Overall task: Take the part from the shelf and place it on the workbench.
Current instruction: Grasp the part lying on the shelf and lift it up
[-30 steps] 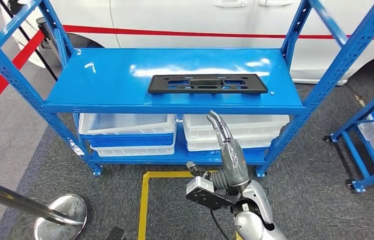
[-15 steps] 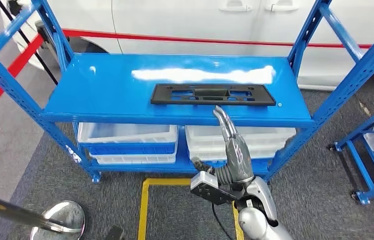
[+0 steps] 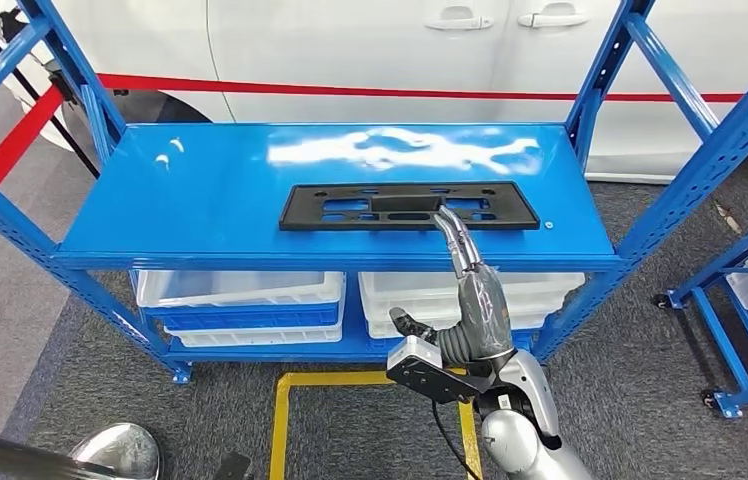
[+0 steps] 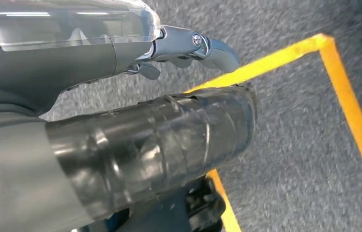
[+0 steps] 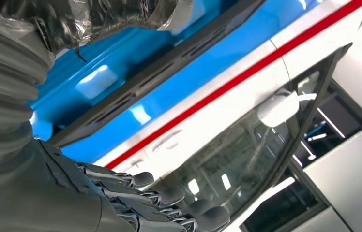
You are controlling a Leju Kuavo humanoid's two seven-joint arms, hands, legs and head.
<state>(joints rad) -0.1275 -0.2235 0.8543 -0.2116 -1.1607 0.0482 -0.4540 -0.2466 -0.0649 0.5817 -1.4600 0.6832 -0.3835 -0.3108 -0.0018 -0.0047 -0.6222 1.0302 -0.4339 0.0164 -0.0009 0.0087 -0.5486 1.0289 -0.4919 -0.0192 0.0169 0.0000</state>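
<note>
Right hand, fingers straight and apart, holds nothing; fingertips don't yet touch the black part.

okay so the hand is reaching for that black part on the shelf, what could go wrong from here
The right hand comes at the flat black part with fingers extended at its near edge, so it may push the part back across the glossy blue shelf rather than grasp it. The part is long, and a hold near its middle-right could let it tilt. The shelf's upright stands close to the lift path.
</note>
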